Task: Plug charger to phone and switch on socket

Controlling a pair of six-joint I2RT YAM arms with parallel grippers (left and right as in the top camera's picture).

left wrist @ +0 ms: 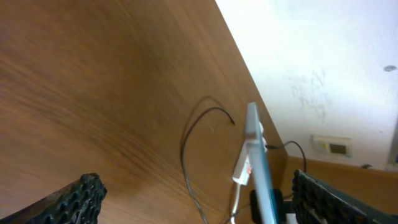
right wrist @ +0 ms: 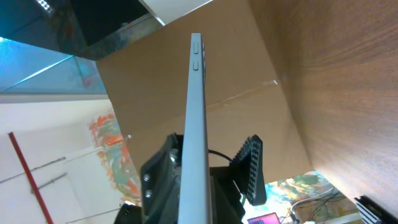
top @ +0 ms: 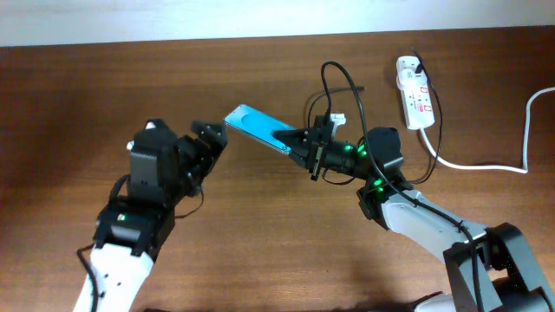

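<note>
- Overhead view: the phone (top: 257,126) sits tilted between the two arms, blue screen up; its right end is at the right end effector (top: 297,142); its left end is just beside the left end effector (top: 212,137)
- The charger (top: 347,87) loops up behind the right end effector, near the phone's right end; whether its tip touches the phone I cannot tell; the socket (top: 414,90) lies well apart at the far right of the worktop (top: 260,243), and its white cord (top: 486,165) trails off toward the right edge
- The left wrist view shows the phone (left wrist: 260,168) edge-on between the left fingers (left wrist: 78,199), nearer the one at the picture's right and touching neither; a thin black loop of the charger (left wrist: 189,134) shows beyond it against the worktop
- The right wrist view shows the phone (right wrist: 196,112) as a thin edge running up the middle, with side buttons near its far end; the screen shows only from overhead
- Left end effector: released, spread wide, holding nothing
- Right end effector: clenched on the phone's right end
</note>
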